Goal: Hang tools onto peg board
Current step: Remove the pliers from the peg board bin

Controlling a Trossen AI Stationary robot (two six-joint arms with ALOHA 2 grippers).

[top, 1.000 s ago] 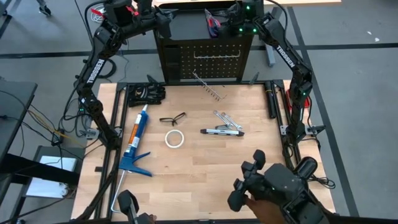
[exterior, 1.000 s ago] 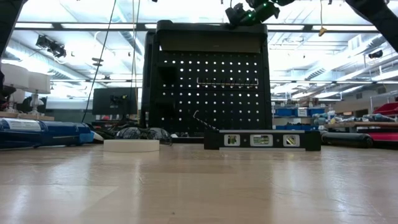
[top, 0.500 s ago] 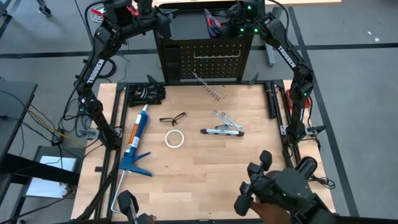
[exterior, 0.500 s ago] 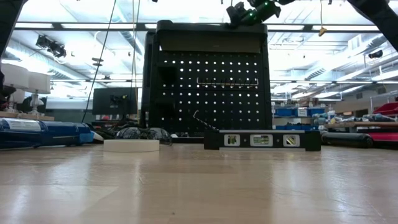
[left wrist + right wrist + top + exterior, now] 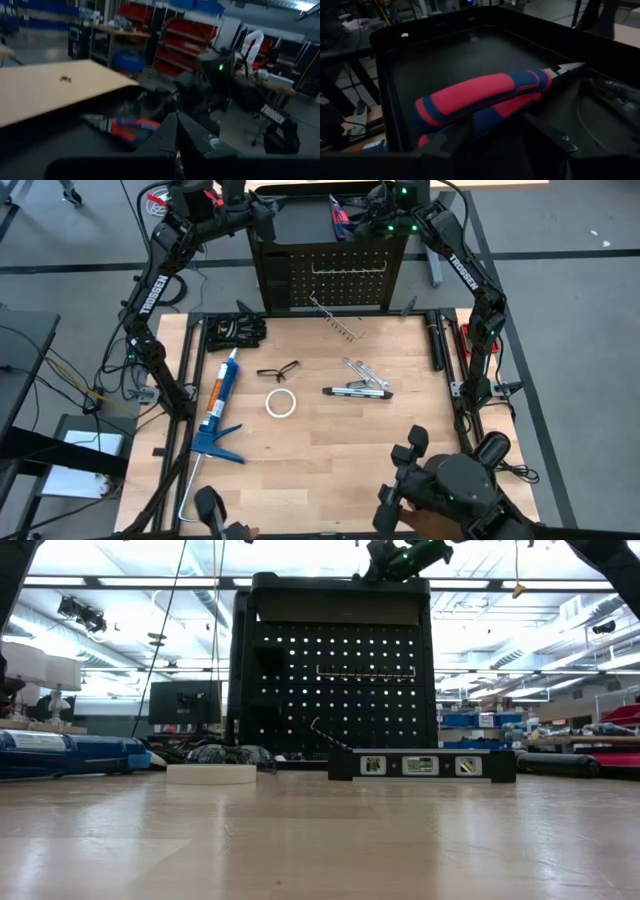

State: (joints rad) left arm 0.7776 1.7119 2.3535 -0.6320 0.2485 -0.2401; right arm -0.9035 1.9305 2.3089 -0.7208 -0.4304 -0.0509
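the high view looks straight down on the whole bench (image 5: 330, 430) and both arms. the low view sits at bench-top height, facing level toward the peg board (image 5: 335, 675). both wrist views look closely into its top tray, sharing the pliers (image 5: 480, 97).

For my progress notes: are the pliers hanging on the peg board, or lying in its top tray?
Lying in the tray. The pliers rest flat on the floor of the peg board's top tray, not on any hook.

wooden table (image 5: 330, 450), caulking gun (image 5: 218, 408), tape roll (image 5: 281, 403), safety glasses (image 5: 277, 370), level (image 5: 356, 391), peg board (image 5: 330, 275)
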